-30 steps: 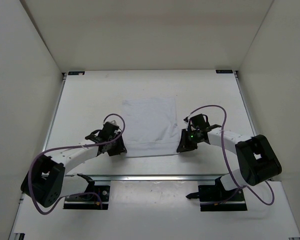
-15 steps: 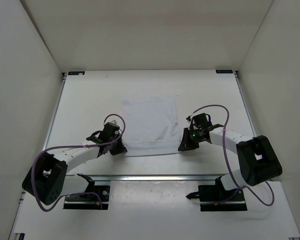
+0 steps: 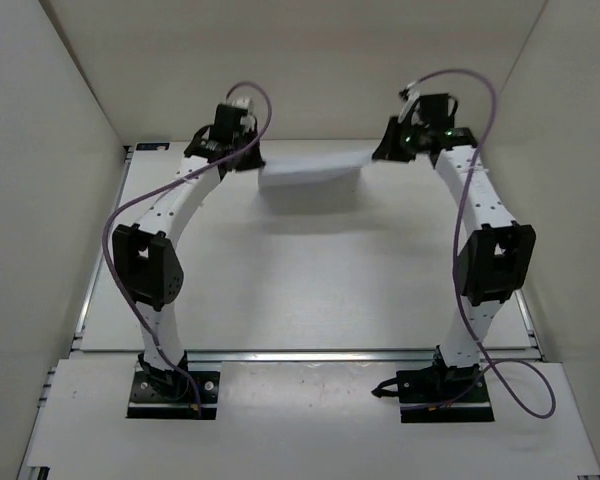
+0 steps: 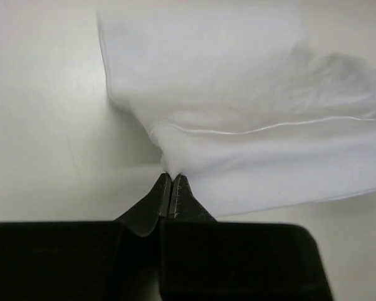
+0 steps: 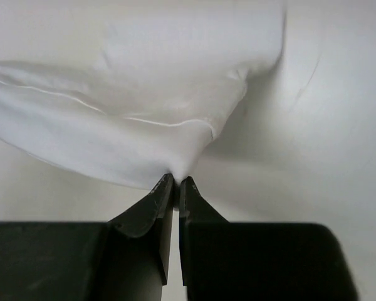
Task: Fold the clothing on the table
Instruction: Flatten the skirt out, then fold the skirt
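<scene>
Because the left jaws and the right jaws each pinch a corner, the white garment (image 3: 310,172) stretches between them near the surface's (image 3: 280,290) far edge, presumably for folding over.

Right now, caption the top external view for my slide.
The white garment hangs stretched over the table between the left gripper and right gripper, both shut on it.

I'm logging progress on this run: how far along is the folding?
Done: the grasp. The left pincer and the right pincer are each shut on a corner of the clothing. In hand: the first fold, with the garment stretched between them, raised near the far edge of the table. Left: laying the held edge down, letting go, and probably further folds.
</scene>
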You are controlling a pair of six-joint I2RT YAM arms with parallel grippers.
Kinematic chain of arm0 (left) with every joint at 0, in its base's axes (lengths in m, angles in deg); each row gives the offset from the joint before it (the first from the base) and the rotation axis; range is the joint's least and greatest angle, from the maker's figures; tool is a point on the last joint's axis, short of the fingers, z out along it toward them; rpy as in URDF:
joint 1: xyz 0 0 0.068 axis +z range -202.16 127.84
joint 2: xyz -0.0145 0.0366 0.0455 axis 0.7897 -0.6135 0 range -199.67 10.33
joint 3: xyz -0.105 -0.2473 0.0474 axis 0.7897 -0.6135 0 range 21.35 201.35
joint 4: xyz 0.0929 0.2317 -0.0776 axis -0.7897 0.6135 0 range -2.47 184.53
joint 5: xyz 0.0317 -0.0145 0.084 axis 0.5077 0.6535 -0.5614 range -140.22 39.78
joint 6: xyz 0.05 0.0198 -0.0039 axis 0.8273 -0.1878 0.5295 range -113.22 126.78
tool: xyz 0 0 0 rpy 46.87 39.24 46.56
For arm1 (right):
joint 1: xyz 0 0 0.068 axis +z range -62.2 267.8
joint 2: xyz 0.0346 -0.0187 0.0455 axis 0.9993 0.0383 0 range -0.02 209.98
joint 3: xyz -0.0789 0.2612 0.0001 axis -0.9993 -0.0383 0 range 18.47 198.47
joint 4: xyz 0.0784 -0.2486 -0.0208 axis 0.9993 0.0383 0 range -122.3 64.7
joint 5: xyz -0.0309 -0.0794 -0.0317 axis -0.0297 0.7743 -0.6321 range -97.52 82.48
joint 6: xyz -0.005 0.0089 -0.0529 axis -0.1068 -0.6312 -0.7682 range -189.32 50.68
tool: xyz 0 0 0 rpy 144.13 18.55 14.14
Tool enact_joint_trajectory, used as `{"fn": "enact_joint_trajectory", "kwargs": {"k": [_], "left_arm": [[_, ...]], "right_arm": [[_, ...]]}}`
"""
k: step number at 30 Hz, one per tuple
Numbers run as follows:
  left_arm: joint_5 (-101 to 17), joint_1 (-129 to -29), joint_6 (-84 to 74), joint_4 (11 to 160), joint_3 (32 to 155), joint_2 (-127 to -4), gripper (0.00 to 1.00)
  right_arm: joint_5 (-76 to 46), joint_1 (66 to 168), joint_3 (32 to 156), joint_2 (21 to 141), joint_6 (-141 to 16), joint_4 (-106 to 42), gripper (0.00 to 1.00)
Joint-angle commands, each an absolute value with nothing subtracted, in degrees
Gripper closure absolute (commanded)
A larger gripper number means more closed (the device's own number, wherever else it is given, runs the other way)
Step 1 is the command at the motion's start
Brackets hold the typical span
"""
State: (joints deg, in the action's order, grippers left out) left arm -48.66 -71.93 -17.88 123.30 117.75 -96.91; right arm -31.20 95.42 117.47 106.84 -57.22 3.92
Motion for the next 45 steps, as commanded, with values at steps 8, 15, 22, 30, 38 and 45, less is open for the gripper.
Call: {"fn": "enact_joint_trajectory", "kwargs": {"k": [8, 15, 22, 30, 38, 45], "left_arm": [[-59.3, -73.5, -7.8, 121.2, 125.6, -85.8, 1.0], [-55.0, -78.0, -13.9, 118.8, 86.1, -68.7, 1.0], [-49.2, -77.0, -18.4, 118.6, 71.7, -63.0, 1.0], [-48.2, -71.9, -8.9, 125.6, 115.9, -92.0, 1.0], [-58.5, -68.8, -5.3, 126.1, 145.1, -95.0, 1.0], [-56.3, -69.2, -4.6, 119.1, 116.0, -80.6, 1.0]], "right_arm": [[-27.6, 88.8, 114.0, 91.0, -60.7, -4.9, 1.0], [-29.1, 92.0, 75.8, 76.3, -58.8, -5.0, 0.99], [-32.0, 97.4, 62.9, 72.5, -51.7, -9.2, 1.0], [-31.8, 92.6, 106.5, 97.0, -58.8, 0.9, 1.0], [-26.3, 91.3, 147.5, 107.9, -58.9, 7.7, 1.0], [-24.0, 92.8, 106.2, 88.9, -58.2, -7.6, 1.0]]}}
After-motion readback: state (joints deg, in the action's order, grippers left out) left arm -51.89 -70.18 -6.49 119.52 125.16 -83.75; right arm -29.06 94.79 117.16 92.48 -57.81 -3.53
